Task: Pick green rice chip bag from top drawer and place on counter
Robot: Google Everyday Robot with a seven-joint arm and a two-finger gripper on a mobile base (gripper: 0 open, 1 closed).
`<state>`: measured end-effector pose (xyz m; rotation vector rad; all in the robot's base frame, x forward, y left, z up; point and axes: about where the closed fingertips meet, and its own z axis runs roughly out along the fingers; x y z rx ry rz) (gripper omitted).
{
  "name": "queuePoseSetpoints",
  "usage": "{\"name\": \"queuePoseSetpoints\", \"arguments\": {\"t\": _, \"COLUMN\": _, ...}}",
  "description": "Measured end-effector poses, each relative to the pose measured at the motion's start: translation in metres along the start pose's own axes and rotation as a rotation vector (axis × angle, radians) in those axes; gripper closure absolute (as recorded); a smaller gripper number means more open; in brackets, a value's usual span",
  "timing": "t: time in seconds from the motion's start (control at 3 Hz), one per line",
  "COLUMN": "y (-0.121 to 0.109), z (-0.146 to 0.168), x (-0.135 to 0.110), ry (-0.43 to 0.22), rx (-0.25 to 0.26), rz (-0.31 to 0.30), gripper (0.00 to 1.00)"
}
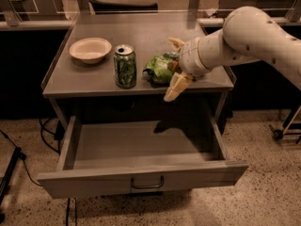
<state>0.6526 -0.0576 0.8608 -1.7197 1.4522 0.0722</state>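
The green rice chip bag (159,68) lies on the counter (141,32), near its front edge and right of the middle. My gripper (170,69) reaches in from the right and is open. One pale finger (177,44) is behind the bag and the other (175,86) is in front of it, past the counter's front edge. The top drawer (141,177) is pulled out below the counter. Its inside shows nothing in it.
A green soda can (125,66) stands just left of the bag. A white bowl (90,49) sits at the counter's left. A pale-edged ledge with upright posts (37,25) runs behind. Cables (11,161) lie on the floor at left.
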Motion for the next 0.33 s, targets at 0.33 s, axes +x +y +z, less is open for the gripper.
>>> {"name": "queuePoseSetpoints", "arguments": {"t": 0.33, "y": 0.0, "z": 0.0, "x": 0.0, "ry": 0.0, "rx": 0.0, "rz": 0.0, "gripper": 0.0}}
